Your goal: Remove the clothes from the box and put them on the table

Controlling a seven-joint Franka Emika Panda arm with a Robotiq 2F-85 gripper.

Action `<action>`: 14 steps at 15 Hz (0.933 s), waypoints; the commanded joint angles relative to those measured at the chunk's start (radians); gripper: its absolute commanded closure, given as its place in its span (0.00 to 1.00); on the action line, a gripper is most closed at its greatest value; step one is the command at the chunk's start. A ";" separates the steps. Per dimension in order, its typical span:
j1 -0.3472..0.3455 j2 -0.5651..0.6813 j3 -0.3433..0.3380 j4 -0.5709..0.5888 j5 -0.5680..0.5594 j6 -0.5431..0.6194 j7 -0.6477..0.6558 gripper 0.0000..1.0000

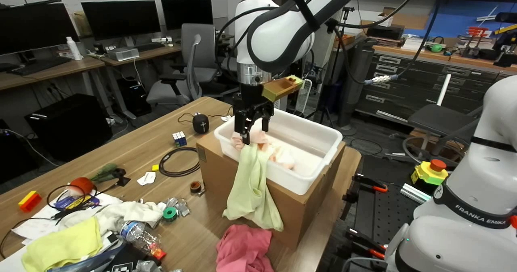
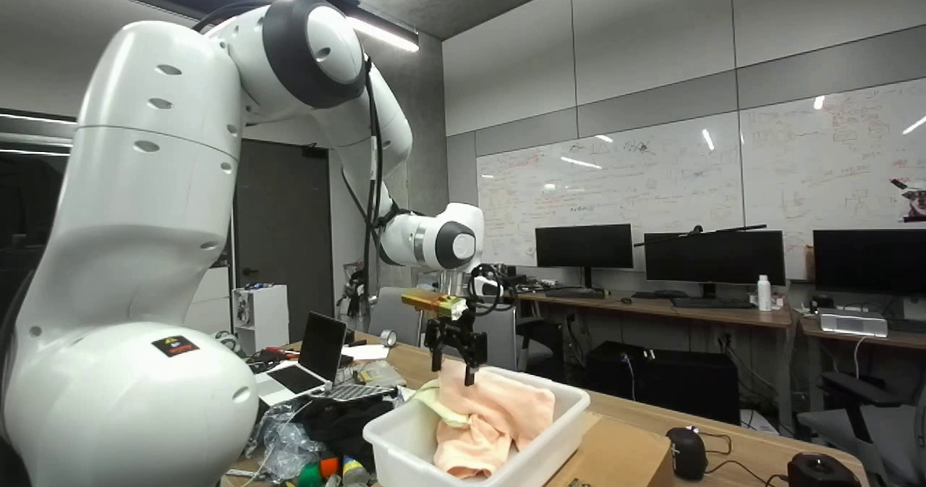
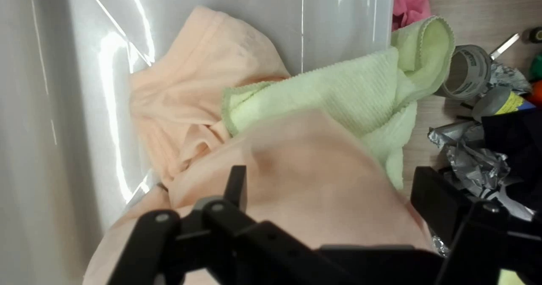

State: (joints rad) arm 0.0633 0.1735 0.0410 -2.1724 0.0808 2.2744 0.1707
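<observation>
Wrist view: the linkage of the gripper (image 3: 332, 187) covers the lower part of the peach cloth (image 3: 203, 77), and its nearest fold is blurred; one piece or two, we cannot tell. In an exterior view the frame cuts off the bottom of the white plastic bin (image 2: 405, 447). In an exterior view the pink cloth (image 1: 244, 247) also runs out of frame, so we see only its upper folds, crumpled on the wooden table (image 1: 141, 150) outside the bin. Jaws spread wide over the bin, a peach fold between the fingers (image 3: 440, 204); contact we cannot confirm. We find the peach cloth piled in the bin, matte and rumpled. The pale green cloth (image 1: 252, 187), ribbed with a scalloped edge, straddles the bin's rim: one end inside over the peach, the rest hanging outside against the cardboard box (image 1: 214, 171) under the bin.
</observation>
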 commanded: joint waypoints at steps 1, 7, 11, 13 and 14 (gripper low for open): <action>-0.006 0.041 -0.012 0.041 -0.018 0.028 0.001 0.00; -0.006 0.085 -0.026 0.049 -0.026 0.081 0.011 0.00; -0.001 0.104 -0.035 0.043 -0.054 0.111 0.027 0.00; -0.001 0.113 -0.037 0.044 -0.064 0.123 0.030 0.00; -0.001 0.113 -0.039 0.042 -0.071 0.131 0.033 0.00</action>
State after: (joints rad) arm 0.0571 0.2602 0.0132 -2.1481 0.0421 2.3727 0.1780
